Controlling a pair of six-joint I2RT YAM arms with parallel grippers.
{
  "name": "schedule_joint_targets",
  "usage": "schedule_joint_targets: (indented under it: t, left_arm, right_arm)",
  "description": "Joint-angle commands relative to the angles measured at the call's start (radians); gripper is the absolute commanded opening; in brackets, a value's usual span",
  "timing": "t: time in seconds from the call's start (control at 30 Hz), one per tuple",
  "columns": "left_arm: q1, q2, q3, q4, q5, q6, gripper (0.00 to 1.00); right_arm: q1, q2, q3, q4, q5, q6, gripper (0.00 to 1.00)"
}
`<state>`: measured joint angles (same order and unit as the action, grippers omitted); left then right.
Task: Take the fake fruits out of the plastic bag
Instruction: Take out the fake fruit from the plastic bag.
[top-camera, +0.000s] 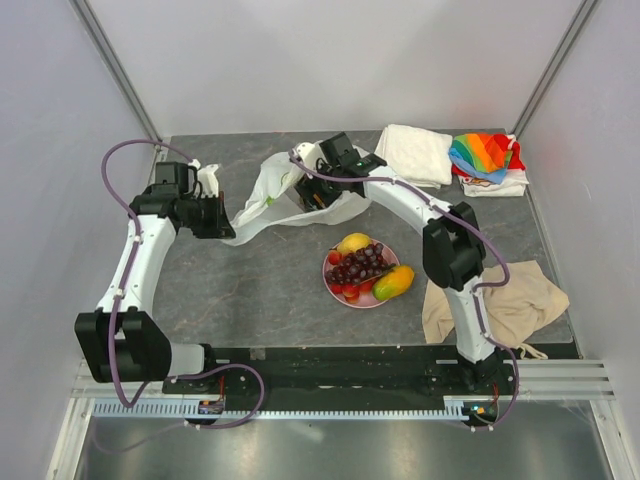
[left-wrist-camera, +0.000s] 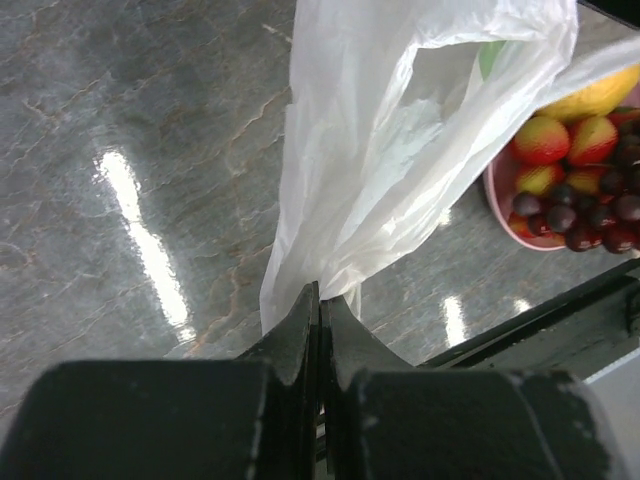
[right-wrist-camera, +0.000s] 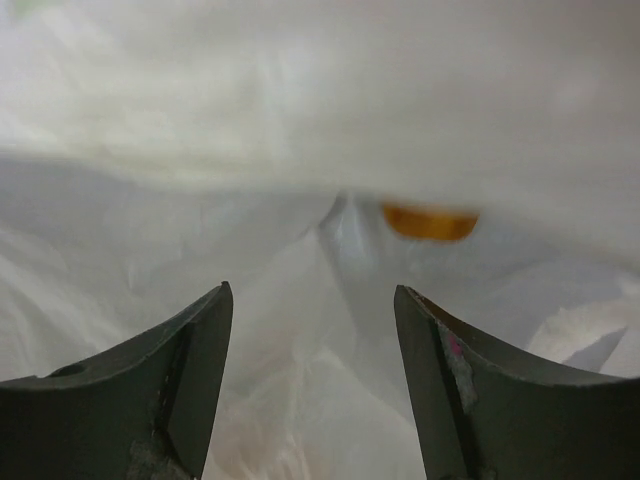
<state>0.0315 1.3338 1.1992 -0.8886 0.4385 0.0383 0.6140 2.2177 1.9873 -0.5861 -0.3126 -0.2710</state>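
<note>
The white plastic bag (top-camera: 268, 195) lies at the back middle of the table. My left gripper (top-camera: 222, 217) is shut on the bag's edge (left-wrist-camera: 330, 240) and holds it up. My right gripper (top-camera: 312, 192) is open inside the bag's mouth; its fingers (right-wrist-camera: 195, 350) frame white plastic (right-wrist-camera: 300, 330). A small orange fruit (right-wrist-camera: 430, 221) shows ahead of them, half under a fold. The pink plate (top-camera: 330, 283) holds the lemon (top-camera: 352, 243), the purple grapes (top-camera: 361, 263), the mango (top-camera: 394, 283) and red cherries (top-camera: 347, 289); all but the mango also show in the left wrist view (left-wrist-camera: 585, 180).
A folded white cloth (top-camera: 413, 152) and a rainbow cloth (top-camera: 484, 155) on another white cloth lie at the back right. A beige cloth (top-camera: 505, 300) lies by the right arm's base. Grey walls stand on three sides.
</note>
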Motion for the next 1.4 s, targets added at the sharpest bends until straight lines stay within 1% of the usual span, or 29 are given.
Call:
schedule_joint_targets:
  t: [0.0, 0.03, 0.07, 0.13, 0.2, 0.37, 0.5, 0.67, 0.73, 0.87, 1.1, 1.37]
  left_arm:
    - [-0.001, -0.016, -0.024, -0.038, -0.081, 0.103, 0.02]
    - [-0.001, -0.018, -0.032, -0.039, -0.084, 0.116, 0.02]
    - [-0.001, -0.024, -0.039, -0.042, -0.084, 0.121, 0.02]
    - [-0.001, -0.031, -0.064, -0.041, -0.083, 0.136, 0.01]
    - [-0.002, -0.045, -0.085, -0.033, -0.098, 0.152, 0.02]
    - [-0.002, -0.039, -0.078, 0.007, -0.106, 0.173, 0.02]
    - [-0.002, -0.039, -0.089, 0.014, -0.109, 0.179, 0.02]
    - [-0.007, -0.051, -0.105, 0.028, -0.106, 0.18, 0.02]
    - [-0.005, -0.05, -0.113, 0.03, -0.103, 0.173, 0.02]
    - [-0.01, -0.065, -0.136, 0.033, -0.096, 0.167, 0.02]
    - [-0.021, -0.058, -0.159, 0.043, -0.098, 0.149, 0.02]
    - [-0.019, -0.044, -0.147, 0.051, -0.098, 0.141, 0.02]
  right_arm:
    - [-0.002, -0.171, -0.168, 0.044, 0.006, 0.01, 0.74]
    - [-0.002, -0.197, -0.238, 0.069, 0.007, 0.003, 0.76]
    - [-0.002, -0.22, -0.263, 0.093, 0.013, 0.0, 0.77]
    - [0.0, -0.256, -0.291, 0.14, 0.01, -0.01, 0.78]
    - [0.0, -0.236, -0.282, 0.167, 0.018, -0.004, 0.79]
    - [0.0, -0.13, -0.164, 0.212, 0.052, 0.036, 0.78]
    - [0.001, -0.003, -0.073, 0.221, 0.108, 0.055, 0.78]
    - [0.003, 0.111, -0.016, 0.264, 0.173, 0.079, 0.83]
    - [0.006, 0.152, 0.033, 0.269, 0.187, 0.087, 0.84]
    - [0.006, 0.229, 0.097, 0.311, 0.162, 0.113, 0.85]
    - [0.015, 0.273, 0.154, 0.374, 0.04, 0.165, 0.87]
    - [0.033, 0.358, 0.22, 0.407, 0.046, 0.228, 0.88]
